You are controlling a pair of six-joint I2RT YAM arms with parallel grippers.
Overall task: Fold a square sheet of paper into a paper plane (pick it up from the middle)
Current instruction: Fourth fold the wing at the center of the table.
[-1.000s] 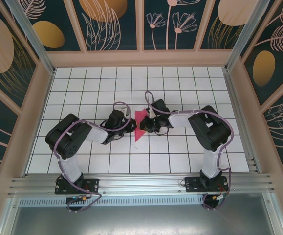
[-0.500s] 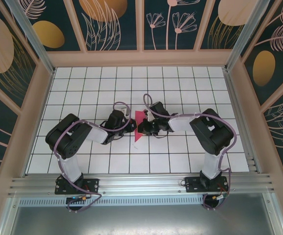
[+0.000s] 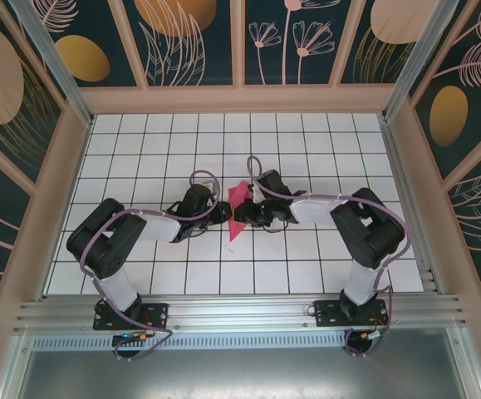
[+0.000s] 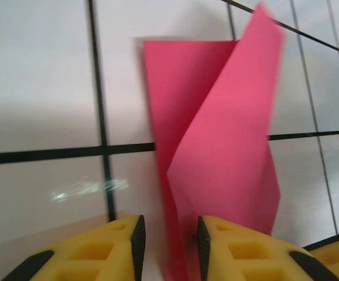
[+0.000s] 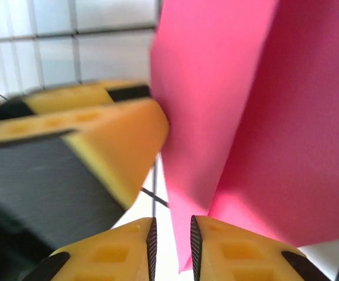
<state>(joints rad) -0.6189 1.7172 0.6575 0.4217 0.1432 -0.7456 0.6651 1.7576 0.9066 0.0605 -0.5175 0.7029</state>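
Well past the metal rail (image 3: 240, 309), your left gripper (image 4: 168, 234) has its jaws apart, and the lower edge of the folded pink sheet of paper (image 4: 228, 146) stands in the gap. Your right gripper (image 5: 171, 234) is parted narrowly around the sheet's bottom corner, with the left's yellow finger (image 5: 116, 146) crowding in just beside it. Beyond them, the white tiled table (image 3: 306, 150) runs to the patterned wall (image 3: 190, 41).

Square sheet of paper (image 4: 216, 146): thin, matt magenta, smooth. Worktop (image 3: 140, 141): glossy white tiles, as I see by the glare. Fingers (image 4: 245, 252) of my left gripper (image 4: 168, 229): matt yellow plastic. Front rail (image 3: 240, 312): brushed metal.
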